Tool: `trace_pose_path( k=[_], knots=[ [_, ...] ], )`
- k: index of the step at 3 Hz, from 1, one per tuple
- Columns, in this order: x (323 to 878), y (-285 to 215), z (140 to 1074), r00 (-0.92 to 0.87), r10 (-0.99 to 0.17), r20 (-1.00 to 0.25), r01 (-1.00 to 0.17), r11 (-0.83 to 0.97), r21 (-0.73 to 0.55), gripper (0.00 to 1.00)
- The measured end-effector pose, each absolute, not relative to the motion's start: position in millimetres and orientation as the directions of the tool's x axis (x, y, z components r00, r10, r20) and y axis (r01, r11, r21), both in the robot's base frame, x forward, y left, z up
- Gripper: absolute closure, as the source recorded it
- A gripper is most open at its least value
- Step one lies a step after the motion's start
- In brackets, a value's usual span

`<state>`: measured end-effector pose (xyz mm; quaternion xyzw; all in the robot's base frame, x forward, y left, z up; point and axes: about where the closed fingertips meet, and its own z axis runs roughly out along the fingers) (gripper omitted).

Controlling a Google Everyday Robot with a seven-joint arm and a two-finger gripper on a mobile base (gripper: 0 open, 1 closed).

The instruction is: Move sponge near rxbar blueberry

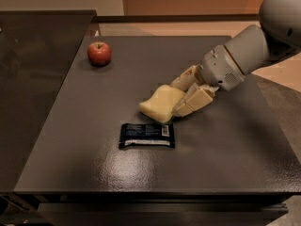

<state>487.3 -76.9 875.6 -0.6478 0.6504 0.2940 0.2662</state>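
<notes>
At frame centre the gripper clasps the sponge, whose long axis slants from lower left to upper right. It sits just above the rxbar blueberry, which lies lengthwise left to right.

— Where is the claw?
— Just behind the rxbar blueberry, to its right, both fingers pressed against the sponge.
— And the sponge?
— Just beside the bar's far edge.
— Anything else on the tabletop?
— A red apple, well beyond the bar, to its left.
</notes>
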Motion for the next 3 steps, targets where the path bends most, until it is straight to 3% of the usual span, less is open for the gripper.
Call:
trace_pose_path(
  k=[1, 2, 3],
  knots=[
    [484.5, -67.4, 869.6, 0.001, -0.7, -0.714, -0.999, -0.04, 0.037, 0.13],
    [481.7, -62.1, 862.5, 0.011, -0.708, -0.706, -0.998, -0.056, 0.041, 0.0],
    [481.7, -62.1, 862.5, 0.011, -0.708, -0.706, -0.998, -0.056, 0.041, 0.0]
  ],
)
